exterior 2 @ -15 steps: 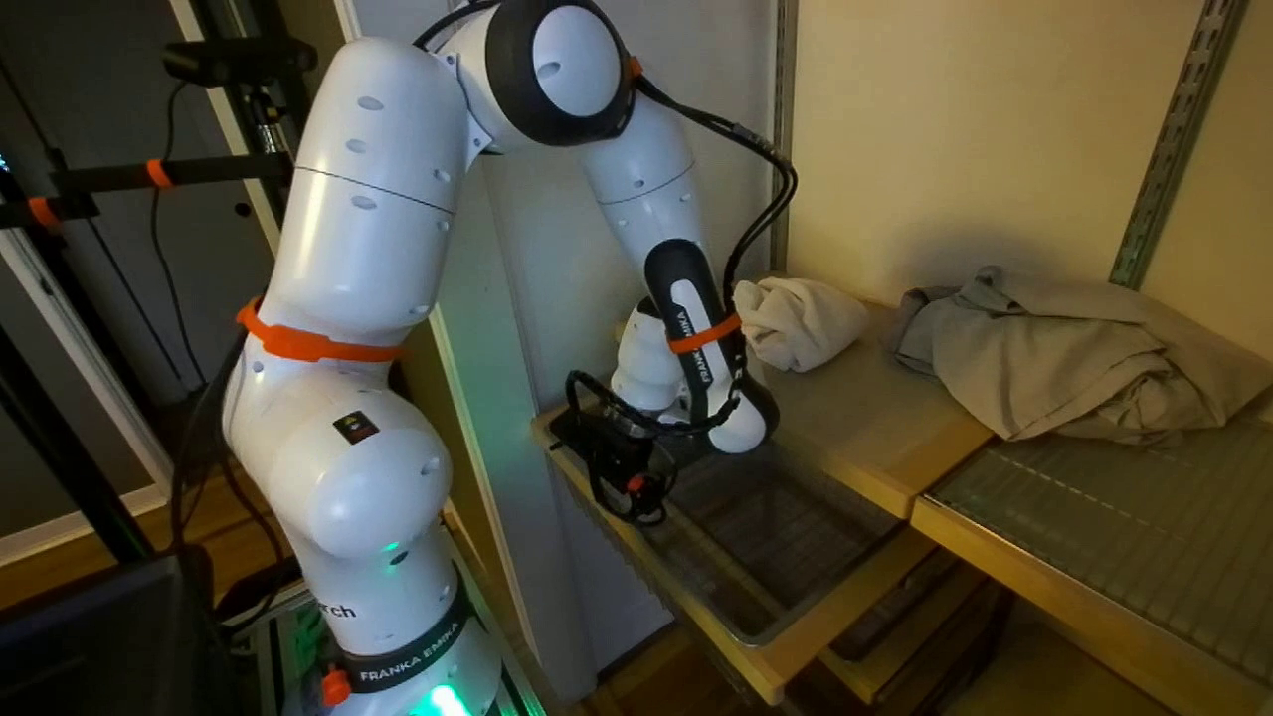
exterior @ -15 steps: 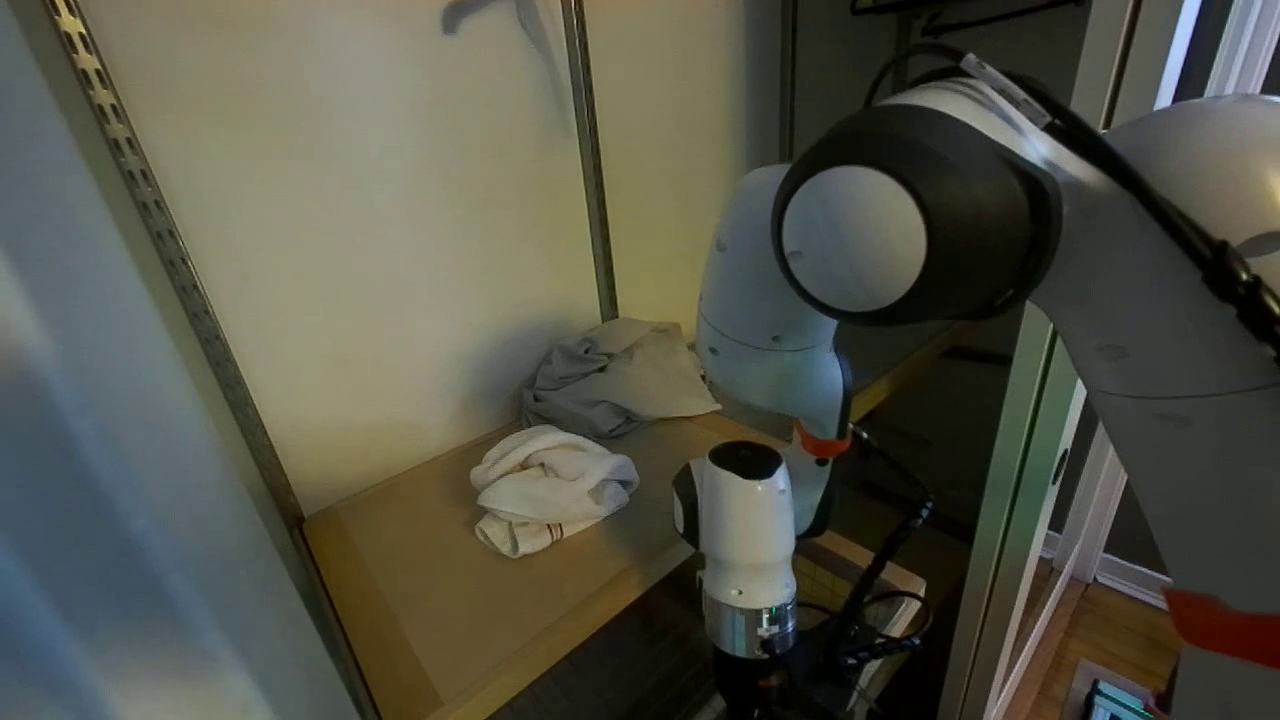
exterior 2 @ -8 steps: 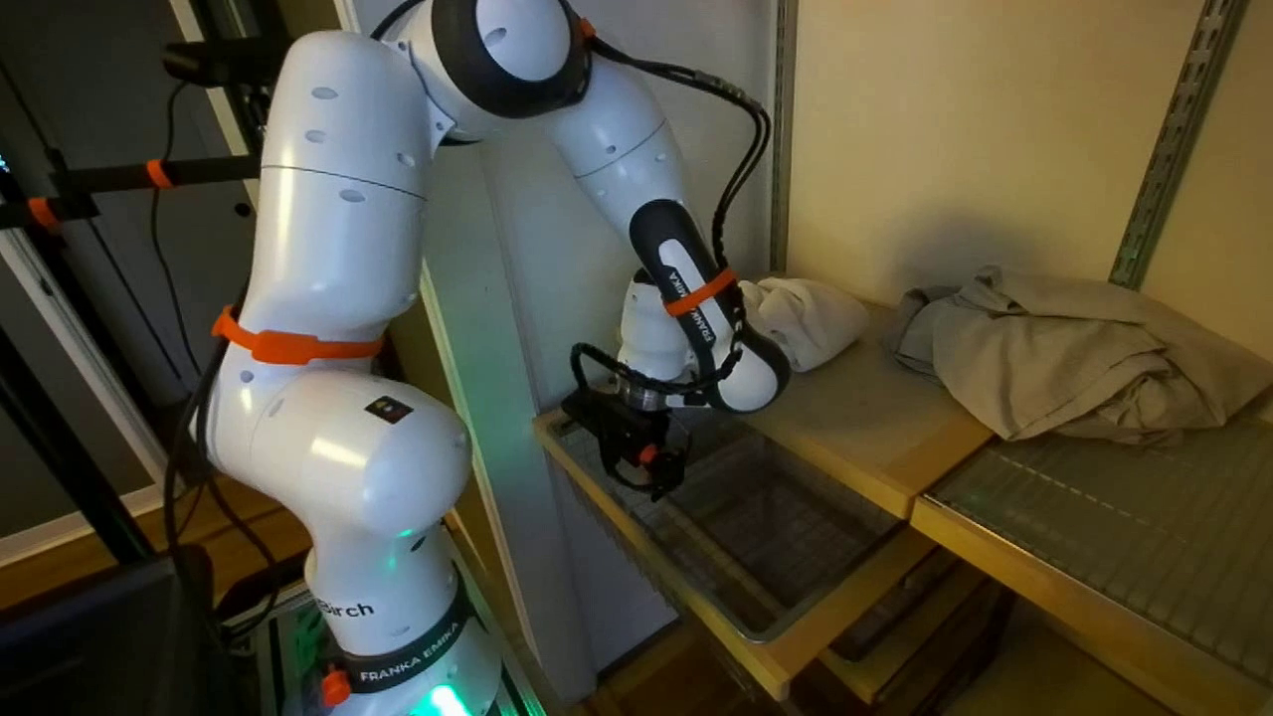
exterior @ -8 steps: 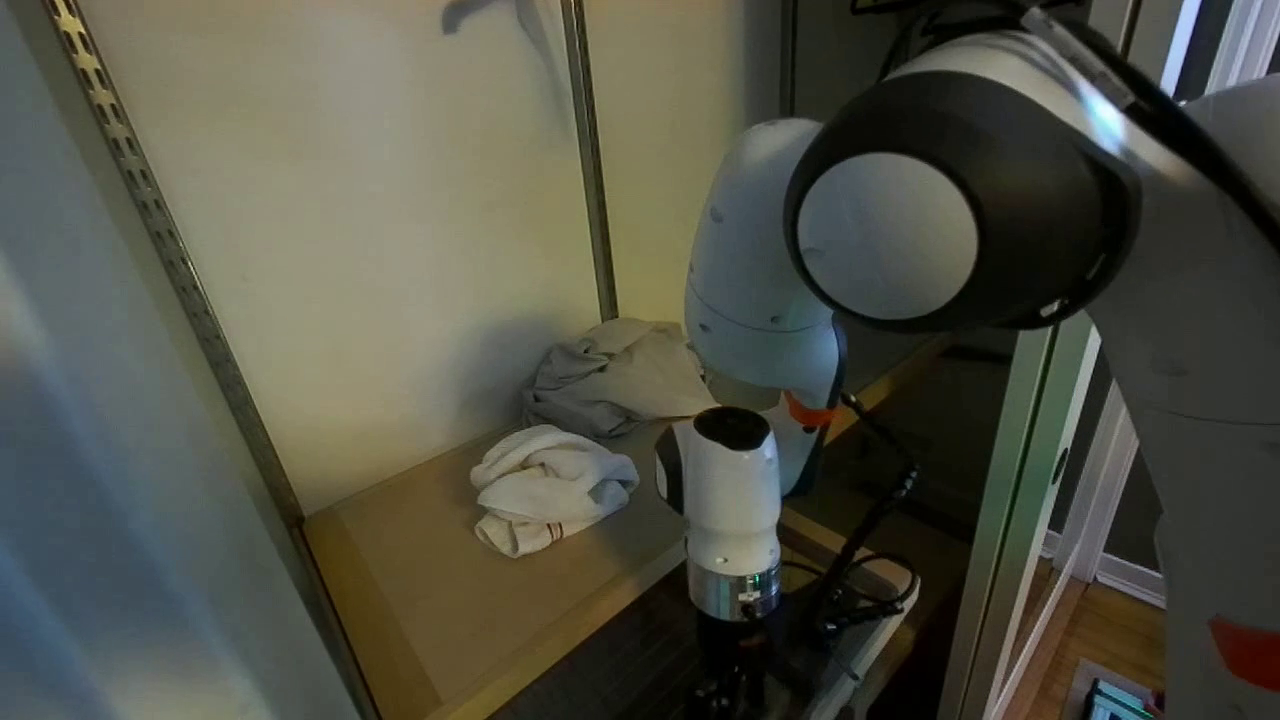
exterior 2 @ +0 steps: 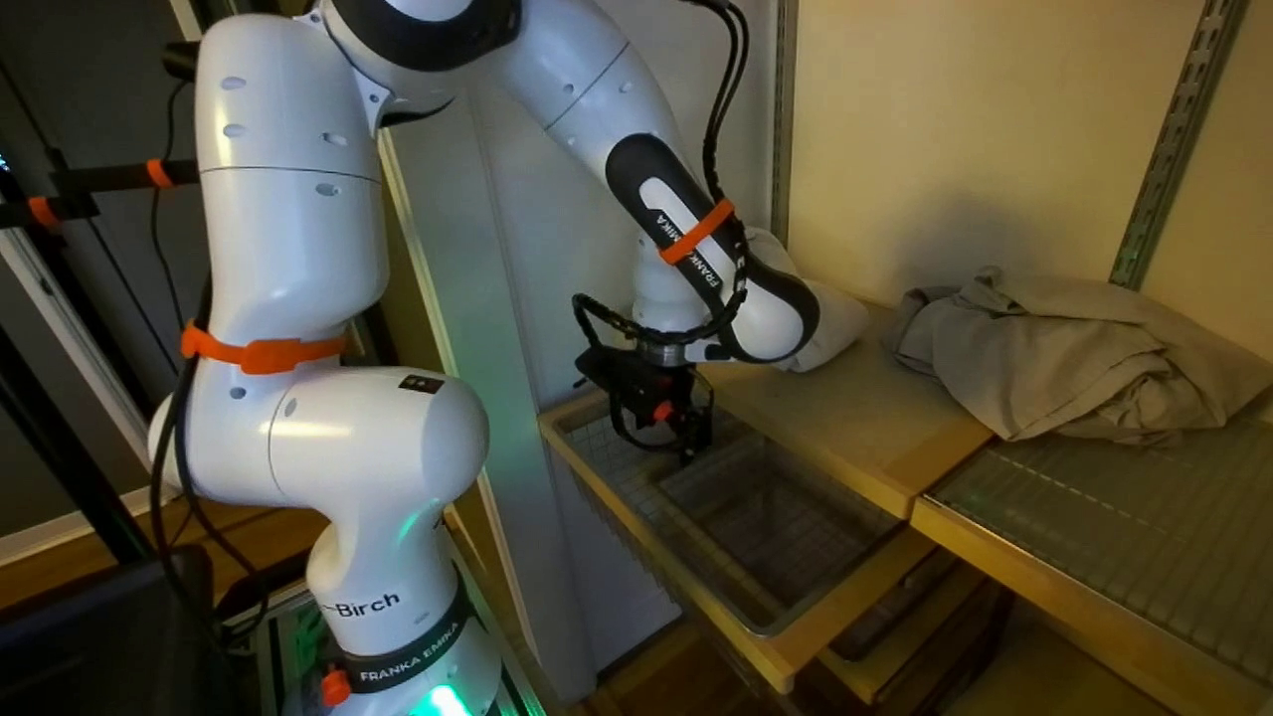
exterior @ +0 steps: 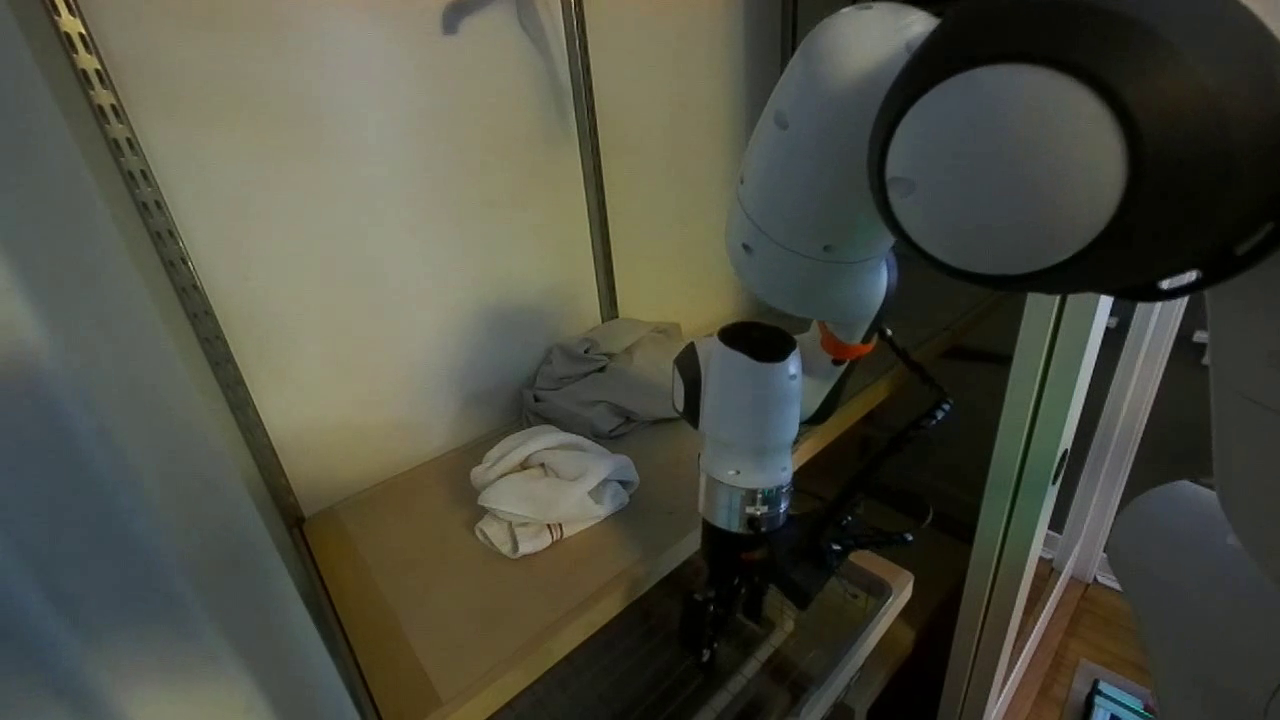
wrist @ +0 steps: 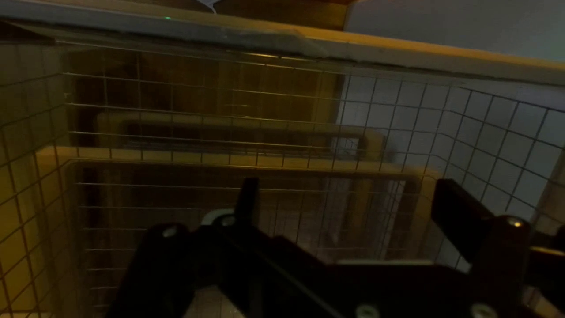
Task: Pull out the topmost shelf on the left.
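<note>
The topmost shelf [exterior 2: 696, 585] has a light tan wood rail around a dark wire basket. It sticks out from under the tan board in both exterior views; its end rail [exterior: 897, 585] shows beside the arm. In the wrist view its front rail [wrist: 397, 49] crosses the top, with wire mesh walls below. My gripper [exterior 2: 691, 449] is over the basket, on the board side, apart from the front rail. The fingers [wrist: 346, 194] are spread apart with nothing between them. I cannot tell whether the fingertips are above or below the rim.
The tan board [exterior 2: 875, 423] borders the shelf's inner side. A white towel [exterior: 555, 490] and a grey cloth [exterior: 610, 385] lie on it. A wire shelf [exterior 2: 1114, 527] adjoins it. Lower trays [exterior 2: 895, 646] show beneath. The closet side wall [exterior 2: 537, 249] stands close by.
My gripper has risen and moved away from the front rail toward the tan board. The arm's elbow has swung along. The shelf stays pulled out in the same place.
</note>
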